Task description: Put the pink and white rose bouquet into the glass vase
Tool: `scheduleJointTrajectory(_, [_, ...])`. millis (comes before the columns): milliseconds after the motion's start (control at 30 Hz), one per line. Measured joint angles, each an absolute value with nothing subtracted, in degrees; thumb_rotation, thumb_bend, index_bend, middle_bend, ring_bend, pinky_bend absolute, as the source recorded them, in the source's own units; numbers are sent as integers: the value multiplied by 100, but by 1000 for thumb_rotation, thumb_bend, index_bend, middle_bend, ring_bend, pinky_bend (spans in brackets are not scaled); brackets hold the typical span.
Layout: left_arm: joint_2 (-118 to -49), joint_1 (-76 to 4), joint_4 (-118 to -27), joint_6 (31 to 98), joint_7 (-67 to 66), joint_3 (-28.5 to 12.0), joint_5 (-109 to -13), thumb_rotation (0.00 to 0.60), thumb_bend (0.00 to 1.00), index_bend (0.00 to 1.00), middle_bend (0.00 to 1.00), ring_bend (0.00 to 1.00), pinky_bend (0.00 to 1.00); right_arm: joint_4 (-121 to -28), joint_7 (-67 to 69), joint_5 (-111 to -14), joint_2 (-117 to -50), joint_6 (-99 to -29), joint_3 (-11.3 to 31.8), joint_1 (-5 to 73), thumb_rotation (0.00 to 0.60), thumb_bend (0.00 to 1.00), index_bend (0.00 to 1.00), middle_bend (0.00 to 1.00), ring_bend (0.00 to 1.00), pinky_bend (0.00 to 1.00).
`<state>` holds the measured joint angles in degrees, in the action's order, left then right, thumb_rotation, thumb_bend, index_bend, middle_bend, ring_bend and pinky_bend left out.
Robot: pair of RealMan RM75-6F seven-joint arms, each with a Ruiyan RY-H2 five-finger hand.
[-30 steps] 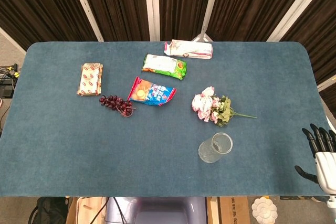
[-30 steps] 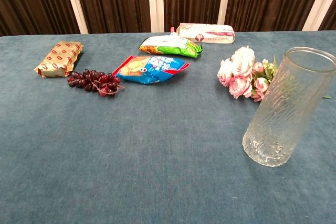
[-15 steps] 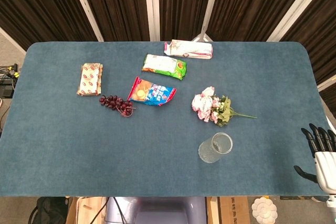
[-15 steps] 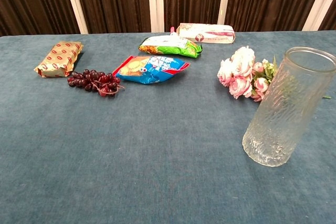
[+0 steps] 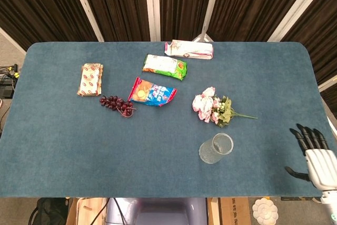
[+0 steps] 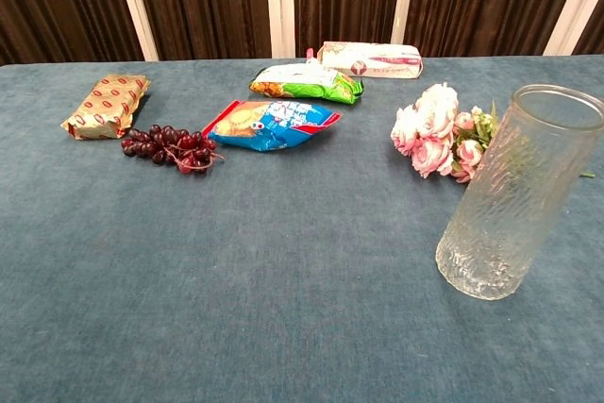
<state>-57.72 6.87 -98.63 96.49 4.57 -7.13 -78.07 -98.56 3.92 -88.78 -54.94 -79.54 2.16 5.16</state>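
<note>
The pink and white rose bouquet lies flat on the blue table, its green stem pointing right; in the chest view the bouquet shows just behind the vase. The glass vase stands upright and empty a short way in front of the flowers, large at the right in the chest view. My right hand hovers at the table's front right corner, fingers spread and holding nothing, well to the right of the vase. My left hand is not visible in either view.
Left of the bouquet lie a blue snack bag, a bunch of dark grapes and a tan packet. A green bag and a pink-white packet sit toward the back edge.
My right hand has shifted slightly left and inward over the table's front right corner. Bouquet and vase have not moved.
</note>
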Motion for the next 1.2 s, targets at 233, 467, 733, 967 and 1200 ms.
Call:
scheduleJointTrajectory(233, [-5789,674,-9868,9633,417,-719,-7803,600,188,97,0,0,0,-10092,639,-8641,-5378,-6974,463,1283,600,97,113,53,31,0])
scheduleJointTrajectory(467, [-5790,674,-9863,9630,407,-732,-7782,600,188,97,0,0,0,-10062,497,-7925,-5783,-6330,819,1881,600,96,113,53,32,0])
scheduleJointTrajectory(733, [-5807,669,-9869,9635,348,-748,-7757,600,188,97,0,0,0,-9721,476,-7365,-6431,-5662,1039,2422,600,97,113,53,32,0])
scheduleJointTrajectory(967, [-5837,650,-9874,9625,253,-784,-7687,600,188,97,0,0,0,-9102,374,-6853,-7012,-5360,1257,2845,600,97,113,53,32,0])
scheduleJointTrajectory(1200, [-5890,621,-9894,9612,68,-805,-7635,600,188,97,0,0,0,-8739,279,-6427,-7372,-5005,1352,3184,600,97,113,53,32,0])
